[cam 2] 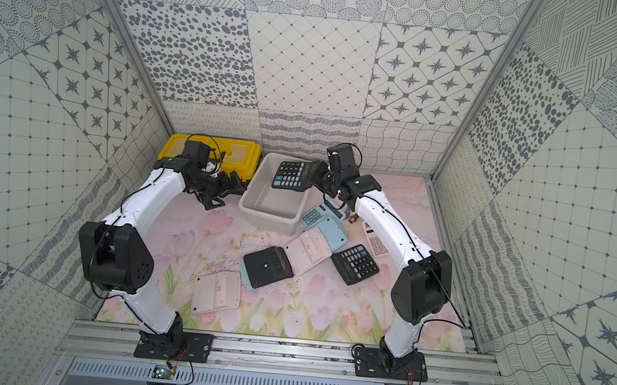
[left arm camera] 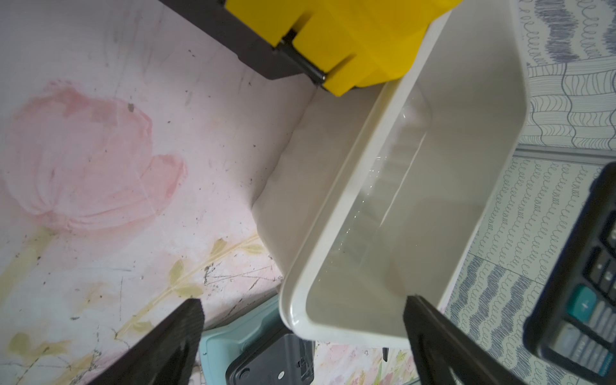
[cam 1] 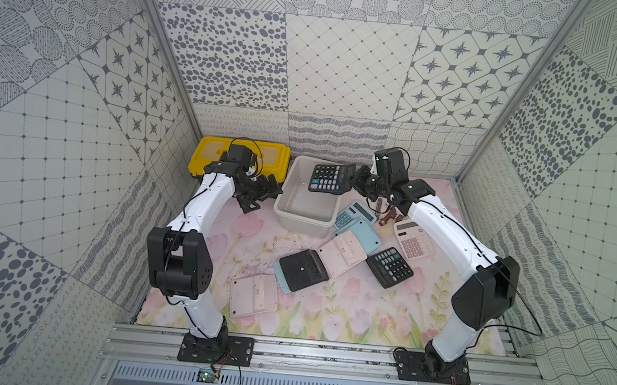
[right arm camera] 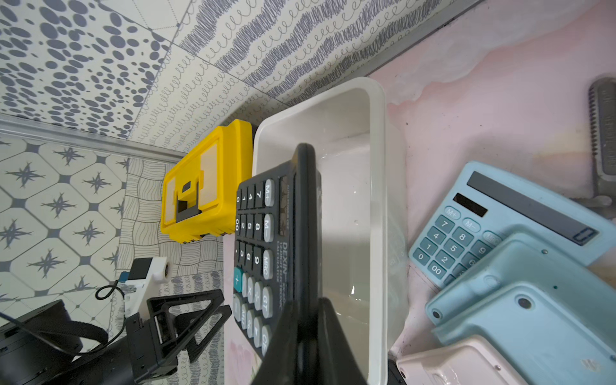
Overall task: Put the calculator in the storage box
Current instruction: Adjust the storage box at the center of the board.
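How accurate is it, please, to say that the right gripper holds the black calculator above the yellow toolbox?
Not quite: the right gripper holds the black calculator above the storage box, not the yellow toolbox, which stands beside it, as both top views show.

Patterned grey-white walls; pink floral mat; aluminium rail at front.

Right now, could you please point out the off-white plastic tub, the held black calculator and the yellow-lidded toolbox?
off-white plastic tub [cam 1: 302, 226], a top view, near wall.
held black calculator [cam 1: 325, 177], a top view, keypad.
yellow-lidded toolbox [cam 1: 207, 152], a top view, lid.
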`<control>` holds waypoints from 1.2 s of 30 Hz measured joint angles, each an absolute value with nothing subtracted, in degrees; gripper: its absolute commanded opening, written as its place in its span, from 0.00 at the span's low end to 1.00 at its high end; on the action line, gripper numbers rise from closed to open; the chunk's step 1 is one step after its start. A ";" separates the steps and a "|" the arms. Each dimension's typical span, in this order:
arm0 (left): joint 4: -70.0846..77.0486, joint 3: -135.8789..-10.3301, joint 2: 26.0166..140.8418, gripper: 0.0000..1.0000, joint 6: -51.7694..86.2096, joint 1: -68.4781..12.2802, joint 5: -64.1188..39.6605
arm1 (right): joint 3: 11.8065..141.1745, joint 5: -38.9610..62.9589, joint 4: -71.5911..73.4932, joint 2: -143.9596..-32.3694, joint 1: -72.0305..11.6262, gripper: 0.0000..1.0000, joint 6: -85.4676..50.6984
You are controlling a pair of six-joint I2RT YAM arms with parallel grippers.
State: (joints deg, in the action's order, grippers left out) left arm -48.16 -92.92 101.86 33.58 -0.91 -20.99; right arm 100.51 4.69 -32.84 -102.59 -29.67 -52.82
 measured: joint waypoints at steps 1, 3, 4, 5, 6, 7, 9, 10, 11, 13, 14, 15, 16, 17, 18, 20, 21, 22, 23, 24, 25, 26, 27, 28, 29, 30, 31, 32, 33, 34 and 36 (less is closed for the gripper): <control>-47.46 -93.45 102.83 0.98 33.28 -0.86 -21.52 | 102.76 4.01 -33.89 -104.42 -29.93 0.00 -52.99; -46.65 -93.82 103.88 0.99 32.95 -0.86 -22.55 | 106.91 2.72 -35.57 -107.79 -30.26 0.00 -53.19; -46.41 -93.86 104.22 0.99 32.82 -0.86 -22.96 | 108.97 2.24 -36.42 -109.45 -30.33 0.00 -53.23; -46.22 -93.84 104.51 0.99 32.77 -0.86 -23.49 | 110.91 1.85 -37.26 -111.04 -30.48 0.00 -53.34; -46.04 -93.82 104.66 0.99 32.75 -0.86 -23.83 | 112.62 1.54 -38.02 -112.49 -30.52 0.00 -53.43; -45.78 -93.76 104.75 0.99 32.73 -0.89 -24.34 | 114.69 1.37 -38.87 -114.15 -30.57 0.00 -53.43; -45.28 -93.49 104.79 0.99 32.71 -1.10 -25.26 | 118.24 1.08 -40.29 -117.14 -30.59 0.00 -53.52; -44.97 -93.30 104.79 0.99 32.67 -1.39 -25.67 | 120.62 0.91 -41.45 -118.98 -30.59 0.00 -53.54; -44.69 -93.14 104.79 0.99 32.60 -1.78 -25.98 | 122.87 0.75 -42.35 -120.77 -30.59 0.00 -53.49; -44.27 -92.79 104.73 0.99 32.56 -2.72 -26.46 | 127.59 0.34 -44.58 -124.27 -30.57 0.00 -53.19; -44.25 -92.53 104.66 0.99 32.56 -3.33 -26.83 | 129.95 0.08 -45.63 -126.15 -30.57 0.00 -52.90; -44.14 -92.16 104.47 0.99 32.56 -4.16 -27.16 | 132.35 -0.16 -47.09 -127.85 -30.57 0.00 -52.29; -44.14 -91.88 104.29 0.99 32.53 -4.78 -27.33 | 134.28 -0.30 -48.29 -129.27 -30.57 0.00 -51.83; -44.16 -91.44 104.03 0.99 32.49 -5.54 -27.46 | 136.42 -0.54 -49.71 -130.76 -30.57 0.00 -51.33; -44.16 -91.05 103.72 0.99 32.47 -6.09 -27.68 | 138.23 -0.60 -50.96 -132.00 -30.57 0.00 -50.61; -44.10 -89.60 102.63 0.99 32.40 -7.29 -28.18 | 141.60 -0.86 -53.54 -134.37 -30.57 0.00 -49.21; -43.90 -88.84 102.04 0.99 32.42 -7.64 -28.40 | 142.56 -0.97 -54.39 -135.13 -30.57 0.00 -48.66; -43.66 -87.81 101.32 0.99 32.49 -7.99 -28.62 | 143.28 -1.13 -55.24 -135.85 -30.57 0.00 -47.90; -43.35 -86.70 100.55 0.99 32.62 -8.23 -28.86 | 143.83 -1.21 -56.05 -136.38 -30.57 0.00 -47.20; -43.07 -85.56 99.83 0.99 32.69 -8.43 -29.12 | 144.11 -1.23 -56.66 -136.81 -30.57 0.00 -46.70; -42.70 -84.42 99.18 0.99 32.84 -8.56 -29.50 | 144.79 -1.34 -57.45 -137.40 -30.57 0.00 -46.02; -42.33 -83.24 98.48 0.99 32.93 -8.64 -29.74 | 145.45 -1.39 -57.89 -138.04 -30.57 0.00 -45.50; -42.02 -82.24 97.84 0.99 32.99 -8.75 -29.80 | 146.17 -1.37 -58.15 -138.69 -30.57 0.00 -45.04; -41.80 -80.90 96.99 0.99 33.04 -8.82 -29.78 | 147.30 -1.30 -58.46 -139.65 -30.57 0.00 -44.45; -41.63 -79.79 96.23 1.00 33.19 -8.86 -29.74 | 148.51 -1.08 -58.54 -140.66 -30.57 0.00 -44.10; -41.47 -78.78 95.48 1.00 33.30 -8.88 -29.58 | 149.51 -0.75 -58.52 -141.62 -30.57 0.00 -43.86; -41.41 -77.65 94.52 1.00 33.58 -8.88 -29.36 | 150.54 -0.40 -58.46 -142.67 -30.57 0.00 -43.51; -41.43 -76.53 93.54 1.00 33.95 -8.88 -29.08 | 151.20 0.05 -58.17 -143.57 -30.59 0.00 -43.22; -41.43 -75.68 92.73 1.00 34.15 -8.88 -28.67 | 151.37 0.40 -57.78 -144.22 -30.59 0.00 -43.09; -41.43 -74.74 91.68 1.00 34.44 -8.88 -28.10 | 151.39 0.82 -57.28 -144.86 -30.61 0.00 -42.98; -41.43 -72.99 89.43 1.00 34.92 -8.88 -27.14 | 151.39 0.99 -56.42 -146.19 -30.74 0.00 -42.98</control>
State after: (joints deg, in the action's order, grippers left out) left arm -41.43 -72.99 89.43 34.92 -8.88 -27.14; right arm 151.39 0.99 -56.42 -146.19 -30.74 -42.98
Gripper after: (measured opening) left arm 0.996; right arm 0.151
